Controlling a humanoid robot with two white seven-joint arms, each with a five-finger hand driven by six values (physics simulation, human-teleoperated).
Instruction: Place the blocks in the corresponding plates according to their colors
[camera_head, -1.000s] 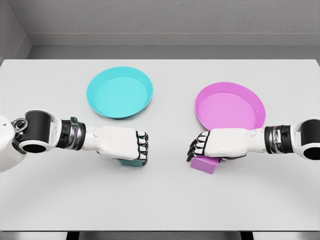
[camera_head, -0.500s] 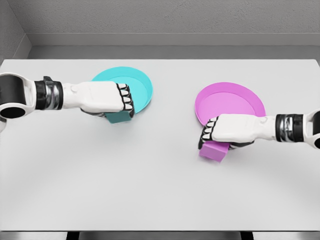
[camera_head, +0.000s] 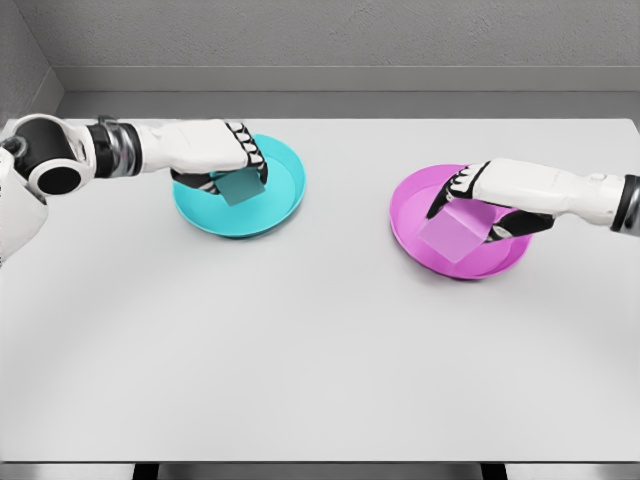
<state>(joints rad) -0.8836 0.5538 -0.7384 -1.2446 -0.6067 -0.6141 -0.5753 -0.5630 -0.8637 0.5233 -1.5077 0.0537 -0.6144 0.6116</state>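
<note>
The left hand (camera_head: 215, 150) reaches in from the far left of the white table (camera_head: 320, 350) and sits over the left part of the teal plate (camera_head: 265, 200). Its fingers are curled around the teal block (camera_head: 241, 186), which hangs just below the knuckles, tilted, over the inside of that plate. Whether the block touches the plate floor cannot be told. The plate lies at the far left-centre of the table, and its near rim and right side show clear of the hand.

The right hand (camera_head: 500, 190) comes in from the right edge and sits over the pink plate (camera_head: 420, 200), which lies right of the middle, well apart from the teal one. Its fingers are closed on the pink block (camera_head: 451, 232); the block shows below and a little left of the knuckles, tilted, within the plate's rim and over its near half. Contact with the plate floor is not clear here either.

Both forearms lie roughly level, pointing toward the middle of the table.
</note>
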